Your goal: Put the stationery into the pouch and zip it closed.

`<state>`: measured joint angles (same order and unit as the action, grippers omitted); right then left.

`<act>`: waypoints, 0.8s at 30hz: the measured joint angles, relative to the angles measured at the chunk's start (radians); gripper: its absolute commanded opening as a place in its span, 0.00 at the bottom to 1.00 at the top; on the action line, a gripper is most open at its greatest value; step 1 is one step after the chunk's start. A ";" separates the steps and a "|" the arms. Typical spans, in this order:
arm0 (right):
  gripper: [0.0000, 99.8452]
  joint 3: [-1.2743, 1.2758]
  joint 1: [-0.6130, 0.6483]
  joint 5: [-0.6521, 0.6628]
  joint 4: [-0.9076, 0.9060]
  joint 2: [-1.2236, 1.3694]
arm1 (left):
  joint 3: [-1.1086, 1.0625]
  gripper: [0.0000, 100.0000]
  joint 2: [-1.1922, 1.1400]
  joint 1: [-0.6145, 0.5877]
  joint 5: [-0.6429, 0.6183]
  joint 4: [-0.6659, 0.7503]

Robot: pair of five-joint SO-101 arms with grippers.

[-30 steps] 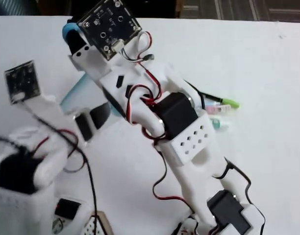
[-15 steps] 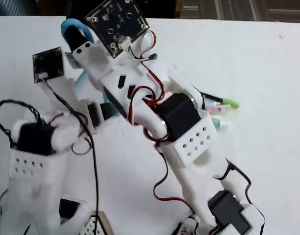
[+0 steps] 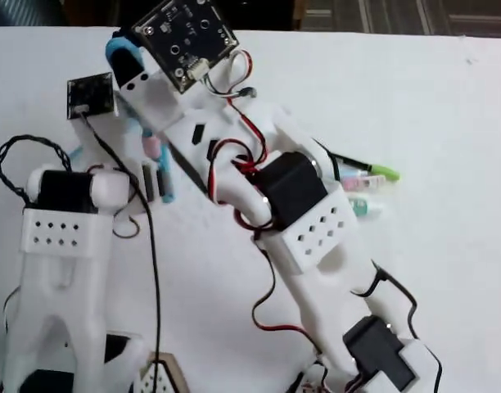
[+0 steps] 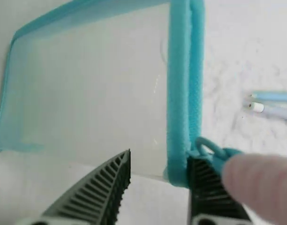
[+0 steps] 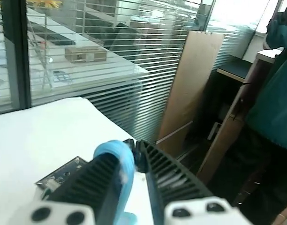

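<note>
The clear pouch (image 4: 87,84) with a teal zip edge (image 4: 181,93) hangs partly raised off the white table (image 3: 447,98). My right gripper (image 5: 133,145) is shut on a blue strip of the pouch (image 5: 117,164), held high at the table's back left (image 3: 124,61). My left gripper (image 4: 160,159) is open around the pouch's lower corner, one finger beside the zip pull (image 4: 207,147). From above, the left gripper (image 3: 156,176) sits at the pouch's teal edge (image 3: 166,184). A pink object (image 4: 260,178) lies next to that finger. Several pens (image 3: 367,184) lie right of the right arm.
Two pale pens (image 4: 272,103) lie on the table just beyond the zip side. The right arm's body and red wires (image 3: 300,205) cross the table's middle, between the pouch and the pens. A small box (image 3: 156,372) stands at the front edge.
My left arm has shifted a little to the back and right at the pouch, its gripper now at the pouch's lower edge. The right gripper has stayed high, holding the pouch.
</note>
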<state>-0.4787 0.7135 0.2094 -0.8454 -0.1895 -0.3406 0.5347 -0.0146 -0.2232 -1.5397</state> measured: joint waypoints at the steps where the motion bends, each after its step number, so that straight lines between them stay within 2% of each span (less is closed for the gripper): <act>1: 0.02 0.000 -0.012 0.000 0.000 0.000 | 0.006 0.07 0.000 0.000 0.020 -0.008; 3: 0.02 0.000 -0.032 0.000 0.000 0.000 | 0.026 0.02 0.000 0.003 0.061 -0.028; 6: 0.02 0.000 -0.063 0.000 0.000 0.005 | 0.084 0.02 0.002 0.002 0.141 -0.078; 12: 0.02 -0.003 -0.153 -0.021 0.060 0.002 | 0.261 0.02 0.055 -0.003 0.166 -0.229; 18: 0.02 -0.003 -0.253 -0.037 0.081 0.002 | 0.265 0.02 0.244 0.002 0.169 -0.244; 24: 0.02 -0.003 -0.341 -0.037 0.081 0.002 | 0.229 0.02 0.310 0.003 0.169 -0.242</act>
<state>-0.4818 0.3728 0.1726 -0.7641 -0.1880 -0.1120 0.8447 -0.0115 -0.0545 -1.7822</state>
